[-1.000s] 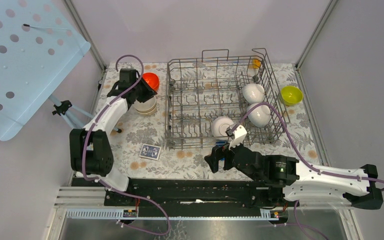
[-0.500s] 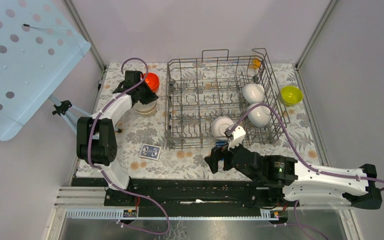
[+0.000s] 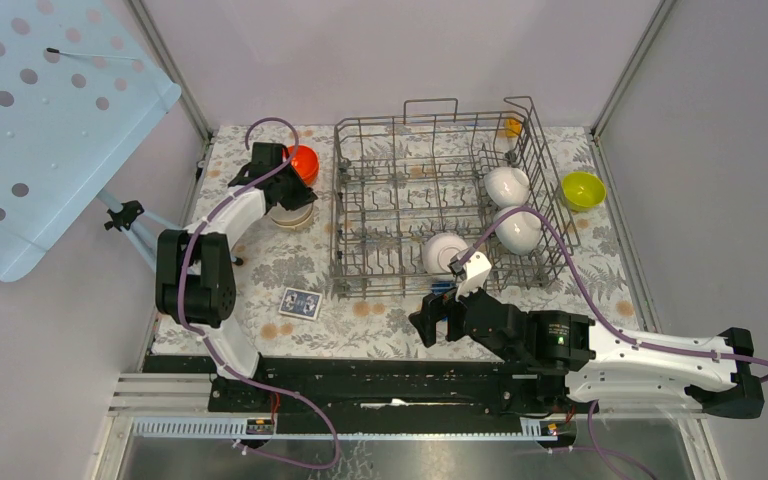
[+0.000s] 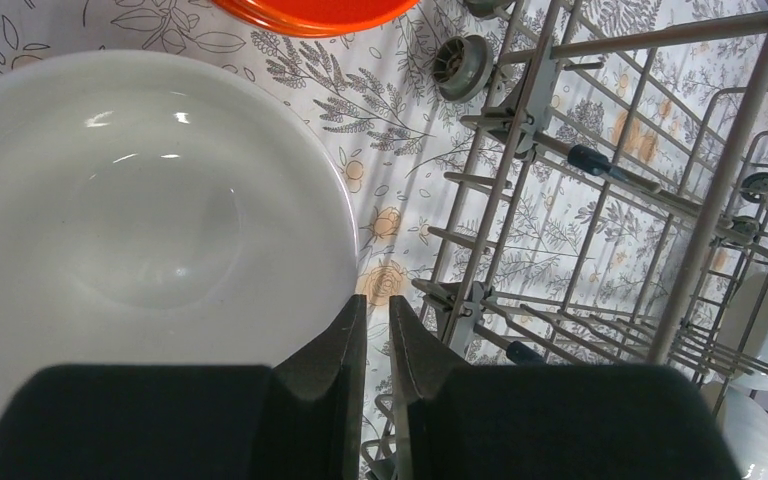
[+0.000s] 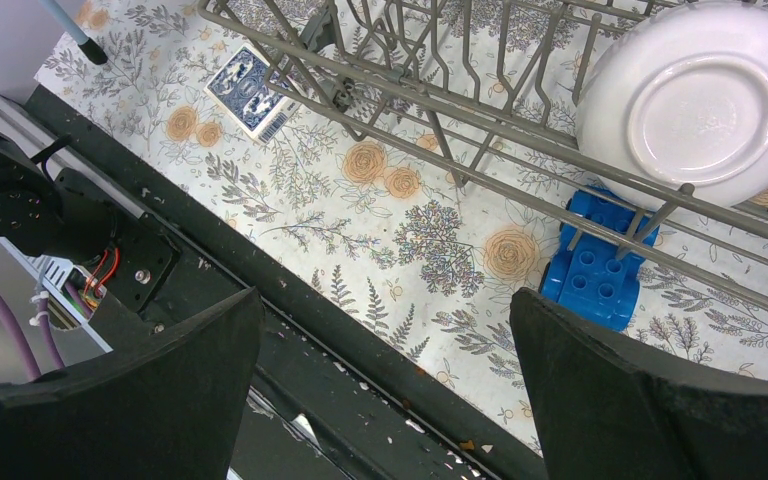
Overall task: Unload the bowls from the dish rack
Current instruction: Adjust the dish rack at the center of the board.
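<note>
Left tool (image 4: 376, 308) just squeezed together, empty, over the beige bowl (image 4: 140, 210) at 9 o'clock; right tool (image 5: 385, 310) spread wide, white bowls (image 3: 507, 185) still in the dish rack (image 3: 400, 205).

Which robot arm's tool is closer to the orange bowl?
Left. The left tool is at the rim of the pale bowl right beside the orange bowl. The right tool is far off, at the dish rack's near side, by a blue block.
</note>
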{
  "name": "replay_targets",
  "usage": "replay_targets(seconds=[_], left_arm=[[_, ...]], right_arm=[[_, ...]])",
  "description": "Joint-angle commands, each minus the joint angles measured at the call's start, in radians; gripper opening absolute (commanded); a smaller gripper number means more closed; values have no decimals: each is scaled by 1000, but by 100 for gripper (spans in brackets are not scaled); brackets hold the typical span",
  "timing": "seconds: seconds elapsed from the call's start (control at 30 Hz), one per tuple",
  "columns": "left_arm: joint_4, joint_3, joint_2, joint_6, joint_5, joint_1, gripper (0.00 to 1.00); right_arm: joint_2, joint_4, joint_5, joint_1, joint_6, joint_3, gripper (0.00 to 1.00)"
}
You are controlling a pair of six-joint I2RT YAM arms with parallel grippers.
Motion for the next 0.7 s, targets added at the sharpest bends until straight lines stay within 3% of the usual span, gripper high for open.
replay_targets(seconds=[0.0,0.4,0.67], left_arm=[[44,20,12,24,-7,2,16],[48,16,-14,13,17,2,18],[12,56,-206,-15,34,-3,52]], right_arm=[[-10,26,16,-1,3,-7,100],[-26,15,22,-1,9,-7,100],[-34,-2,37,-2,-4,16,100]])
